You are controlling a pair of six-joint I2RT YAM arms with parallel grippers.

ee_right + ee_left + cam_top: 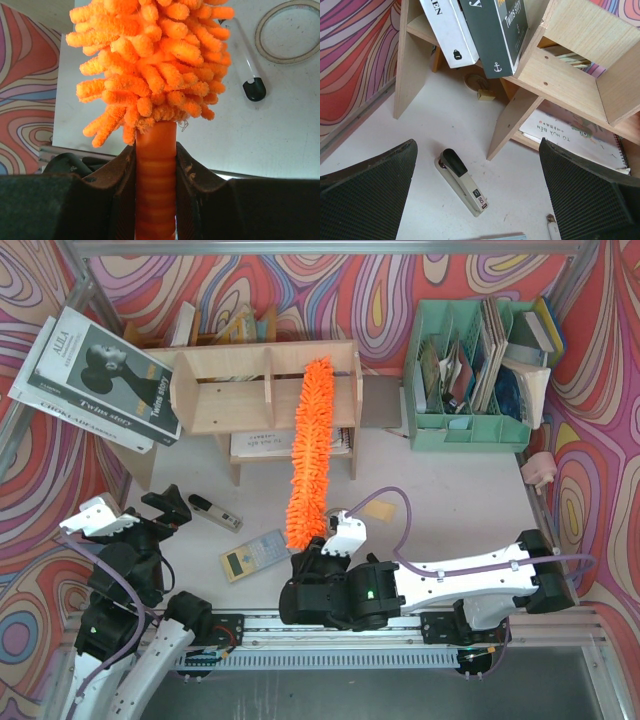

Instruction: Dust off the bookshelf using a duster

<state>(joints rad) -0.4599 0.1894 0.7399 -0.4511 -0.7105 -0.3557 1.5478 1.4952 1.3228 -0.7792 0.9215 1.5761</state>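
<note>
The bookshelf (250,390) of light plywood stands at the back centre. In the left wrist view its compartments (565,75) sit ahead to the right. The orange duster (310,450) reaches from my right gripper up over the shelf, its shaggy head lying across the top board and its tip near the far edge. My right gripper (322,552) is shut on the duster's smooth handle (156,165), just below the chenille head (155,60). My left gripper (165,512) hovers at the left, open, with nothing between its fingers (580,195); it (477,145) points sideways over the table.
A stapler (216,512) (462,182) and a calculator (255,553) lie left of the duster. Stacked books (95,375) lean at the back left, and a mint-green organiser (470,375) stands at the back right. A marker pen (247,65) and a tape ring (290,30) lie near the duster.
</note>
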